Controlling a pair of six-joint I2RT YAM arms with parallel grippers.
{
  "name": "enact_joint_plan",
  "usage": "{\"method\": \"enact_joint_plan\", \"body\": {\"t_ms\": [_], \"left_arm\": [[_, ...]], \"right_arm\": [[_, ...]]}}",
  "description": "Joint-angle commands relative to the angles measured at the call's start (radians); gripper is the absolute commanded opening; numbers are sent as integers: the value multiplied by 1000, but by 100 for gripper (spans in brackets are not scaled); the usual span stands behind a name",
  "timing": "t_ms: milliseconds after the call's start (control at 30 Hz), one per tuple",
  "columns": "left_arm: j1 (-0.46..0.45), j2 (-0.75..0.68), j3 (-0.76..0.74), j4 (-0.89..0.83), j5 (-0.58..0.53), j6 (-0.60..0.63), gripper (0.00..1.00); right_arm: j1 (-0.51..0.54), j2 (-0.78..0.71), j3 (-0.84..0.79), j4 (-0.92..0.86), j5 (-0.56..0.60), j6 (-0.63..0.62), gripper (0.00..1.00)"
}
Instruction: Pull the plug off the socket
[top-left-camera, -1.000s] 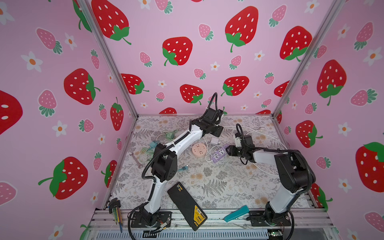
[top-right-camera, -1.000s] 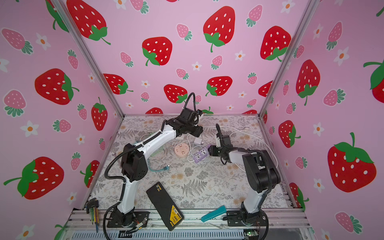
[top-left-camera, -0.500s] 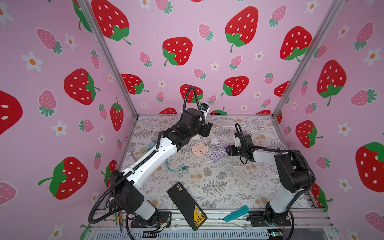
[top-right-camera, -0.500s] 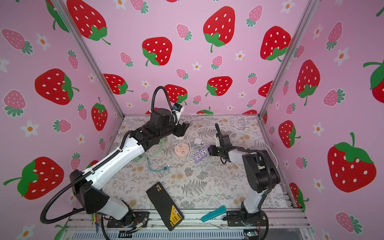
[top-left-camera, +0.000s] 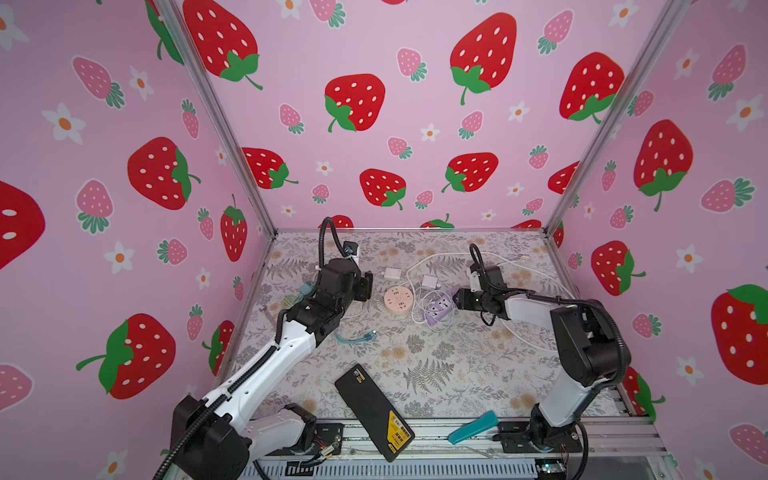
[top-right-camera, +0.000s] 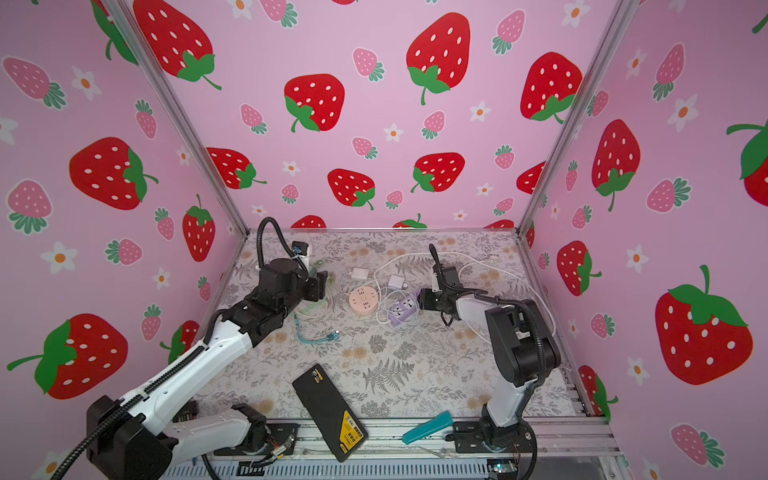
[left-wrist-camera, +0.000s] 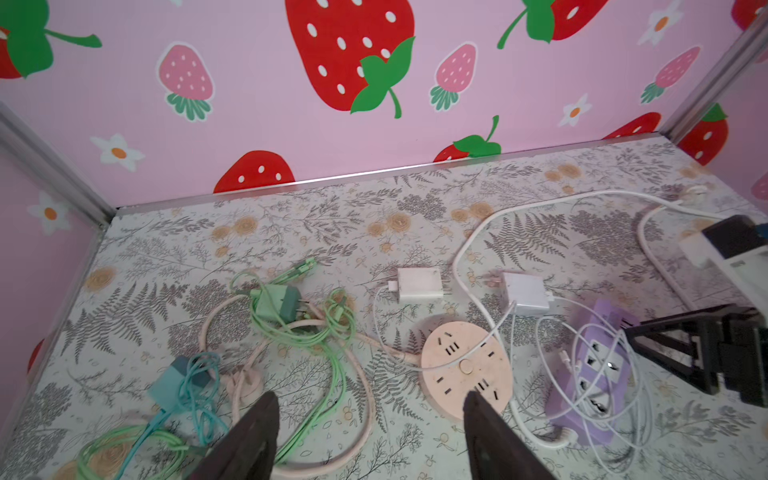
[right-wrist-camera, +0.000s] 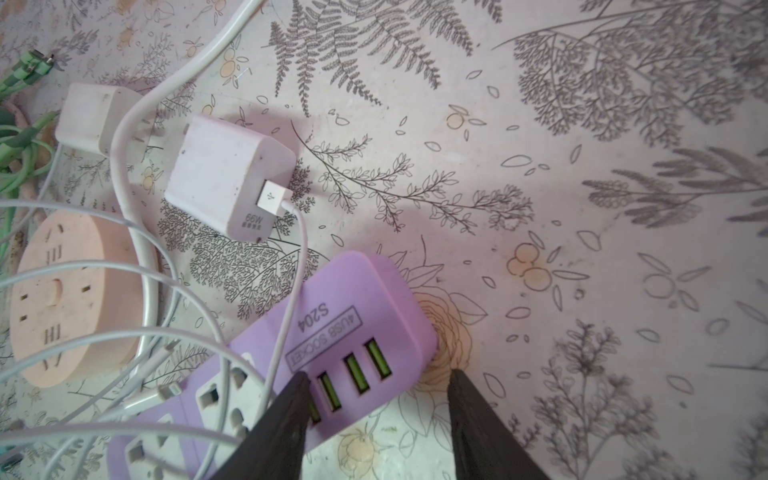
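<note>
The purple socket strip (top-left-camera: 438, 307) (top-right-camera: 401, 309) (right-wrist-camera: 345, 316) lies mid-table under loops of white cord, and its outlets look empty. Two white charger plugs (left-wrist-camera: 417, 284) (left-wrist-camera: 523, 293) lie flat on the table behind it, out of any socket. My right gripper (top-left-camera: 455, 298) (right-wrist-camera: 378, 376) straddles the strip's USB end. One finger rests on the strip, and there is a gap between the other finger and the strip's side. My left gripper (top-left-camera: 368, 286) (left-wrist-camera: 370, 440) hangs open and empty, left of the round pink socket (top-left-camera: 397, 299) (left-wrist-camera: 465, 365).
Green charger and cables (left-wrist-camera: 278, 305) and a teal charger (left-wrist-camera: 178, 380) lie tangled at the left. A teal cable (top-left-camera: 353, 336) lies nearer the front. A black box (top-left-camera: 374, 411) and a teal tool (top-left-camera: 473, 427) sit at the front edge. Pink walls close three sides.
My left arm has drawn back from the rear middle toward the left, and its jaws have widened. The right arm and the purple strip have stayed put.
</note>
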Motion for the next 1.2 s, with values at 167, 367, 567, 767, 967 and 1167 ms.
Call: {"method": "enact_joint_plan", "body": {"t_ms": [167, 367, 567, 767, 967, 1167], "left_arm": [[74, -94, -77, 27, 15, -14, 71], [150, -142, -152, 42, 10, -2, 71], [250, -168, -308, 158, -70, -11, 76], [262, -200, -500, 436, -153, 69, 92], [292, -137, -599, 584, -261, 87, 99], [334, -41, -659, 684, -299, 56, 99]], "right_arm": [[0, -90, 105, -88, -14, -43, 56], [-1, -264, 69, -69, 119, -59, 59], [-3, -537, -126, 102, 433, -76, 69], [-7, -669, -274, 181, 670, -101, 85], [-16, -769, -467, 361, 886, -137, 100], [-67, -728, -603, 544, 925, -201, 100]]}}
